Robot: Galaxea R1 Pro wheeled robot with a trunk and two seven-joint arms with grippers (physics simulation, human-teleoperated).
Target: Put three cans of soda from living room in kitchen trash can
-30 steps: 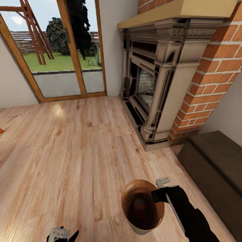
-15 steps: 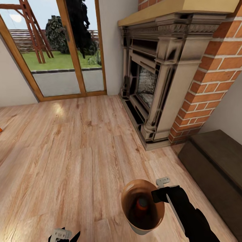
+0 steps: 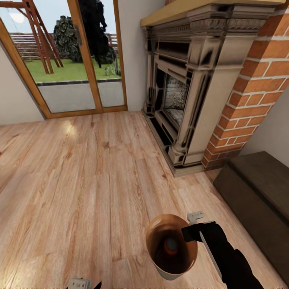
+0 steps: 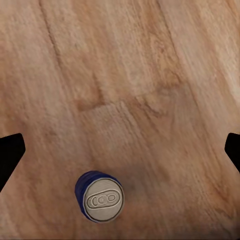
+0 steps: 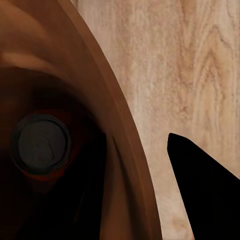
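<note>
Holding the bin [image 3: 171, 269] by its rim, the right gripper [image 3: 192, 229] is closing on the near-right edge, one dark finger [image 5: 205, 190] showing outside the wall in the right wrist view. Bin: pale outside, glossy copper-brown inside [image 5: 75, 100], hanging above the plank floor [image 3: 80, 176].

Orange can [image 3: 171, 245]: lying inside the bin, silver-grey top [image 5: 41, 142] facing up, body mostly in shadow.

Blue can [image 4: 99, 196]: standing upright on the floor in the left wrist view, silver top with pull tab facing the camera.

Left gripper [image 4: 120, 155]: spread wide, fingertips [image 4: 10, 155] sitting at opposite edges of the left wrist view, gripping nothing; the blue can is sitting below and between them, apart from both. In the head view only a pale piece of this gripper [image 3: 79, 284] is peeking in at the lower edge.

Surroundings: ornate fireplace [image 3: 180, 92] with brick surround [image 3: 257, 88] ahead on the right; dark low bench [image 3: 257, 192] just beside the brick; wood-framed glass door [image 3: 68, 60] facing a lawn at the far left.
</note>
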